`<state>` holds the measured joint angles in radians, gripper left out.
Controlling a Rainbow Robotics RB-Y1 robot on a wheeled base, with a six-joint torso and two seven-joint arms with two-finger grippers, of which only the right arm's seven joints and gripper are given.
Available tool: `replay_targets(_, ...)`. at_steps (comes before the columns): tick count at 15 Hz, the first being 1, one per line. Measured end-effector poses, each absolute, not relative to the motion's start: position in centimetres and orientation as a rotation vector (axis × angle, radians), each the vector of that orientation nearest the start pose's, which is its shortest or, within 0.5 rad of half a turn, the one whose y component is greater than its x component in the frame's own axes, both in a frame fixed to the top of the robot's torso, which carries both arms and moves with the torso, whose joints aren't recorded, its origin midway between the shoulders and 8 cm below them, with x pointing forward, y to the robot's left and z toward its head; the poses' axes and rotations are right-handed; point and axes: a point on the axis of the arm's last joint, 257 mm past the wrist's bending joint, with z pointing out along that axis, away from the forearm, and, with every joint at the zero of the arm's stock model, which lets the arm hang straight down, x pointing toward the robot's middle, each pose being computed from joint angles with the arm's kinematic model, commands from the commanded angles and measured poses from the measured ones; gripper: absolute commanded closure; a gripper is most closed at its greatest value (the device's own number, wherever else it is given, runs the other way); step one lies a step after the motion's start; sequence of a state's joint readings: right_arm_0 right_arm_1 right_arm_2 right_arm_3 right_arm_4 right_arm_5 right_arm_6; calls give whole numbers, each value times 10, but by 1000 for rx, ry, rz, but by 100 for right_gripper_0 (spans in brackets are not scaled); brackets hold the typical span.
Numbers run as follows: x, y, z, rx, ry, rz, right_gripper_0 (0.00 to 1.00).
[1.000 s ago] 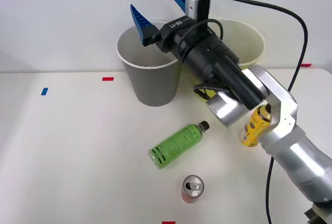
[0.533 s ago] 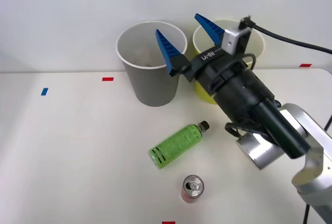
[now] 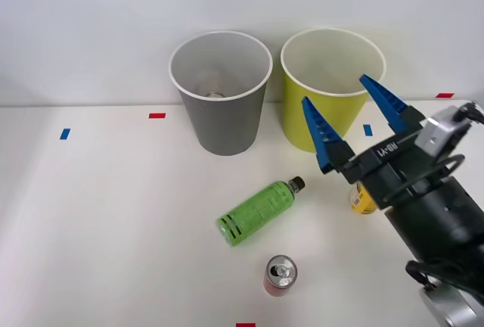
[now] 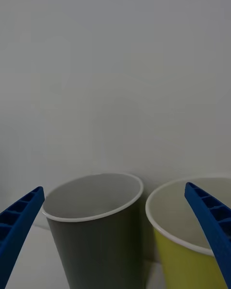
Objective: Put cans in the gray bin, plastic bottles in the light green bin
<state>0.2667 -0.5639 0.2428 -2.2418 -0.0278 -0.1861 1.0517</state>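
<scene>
Yellow-orange bottle [image 3: 361,199] mostly hidden behind the right arm; contents of gray bin [image 3: 220,92] indistinct.

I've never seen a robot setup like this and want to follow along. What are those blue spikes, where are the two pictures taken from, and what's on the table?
The blue spikes are the two fingers of the robot's right gripper, spread open and holding nothing. One picture looks down from above the arms; the other comes from a camera on that wrist, facing the bins. On the white table stand a gray bin and a light green bin. A green bottle lies on its side, a red can stands upright, and a yellow bottle sits partly behind the arm.
</scene>
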Motion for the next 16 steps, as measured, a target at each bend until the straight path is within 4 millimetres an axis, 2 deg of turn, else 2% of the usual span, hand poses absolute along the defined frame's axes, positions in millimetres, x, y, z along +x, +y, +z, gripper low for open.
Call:
replay_targets(3, 385, -178, -50, -236, 1201, 458, 0)
replay_targets(7, 371, -206, -72, -179, 1252, 418, 0)
replay_targets(12, 351, -232, -97, -97, 1292, 354, 0)
replay_targets(16, 339, -245, -104, -43, 1290, 303, 0)
